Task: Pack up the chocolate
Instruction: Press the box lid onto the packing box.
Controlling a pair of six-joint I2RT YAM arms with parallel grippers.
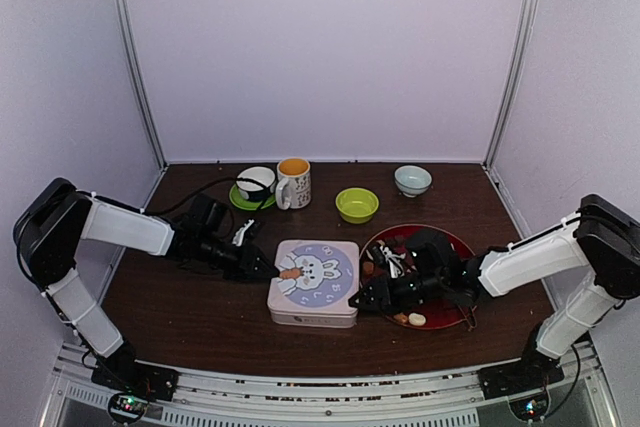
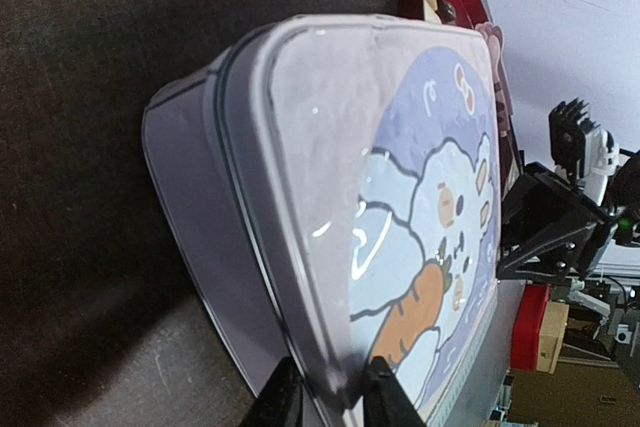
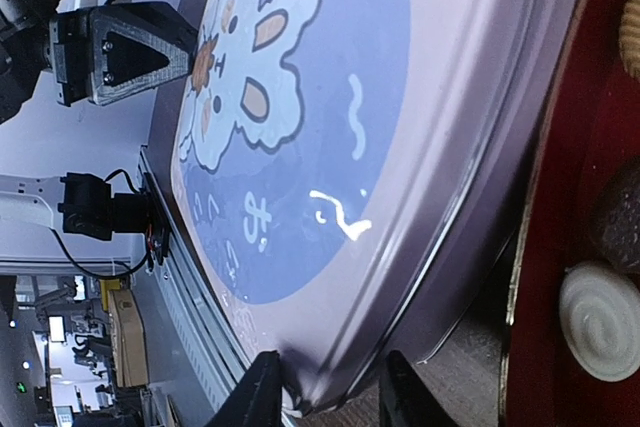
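The top view shows the whole brown table [image 1: 200,317]. A pale square tin with a rabbit picture [image 1: 312,282] sits in the middle. The small chocolate pieces [image 1: 410,319] lie on a round dark red plate [image 1: 457,244] just right of the tin.

The wrist views show only close-up parts. In the left wrist view, the left gripper [image 2: 330,397] has narrow jaws that pinch the tin's left rim. In the right wrist view, the right gripper [image 3: 325,392] pinches the tin's right rim.

A white round chocolate lies near the right jaws but not between them. All the chocolate is across the tin from the left jaws.
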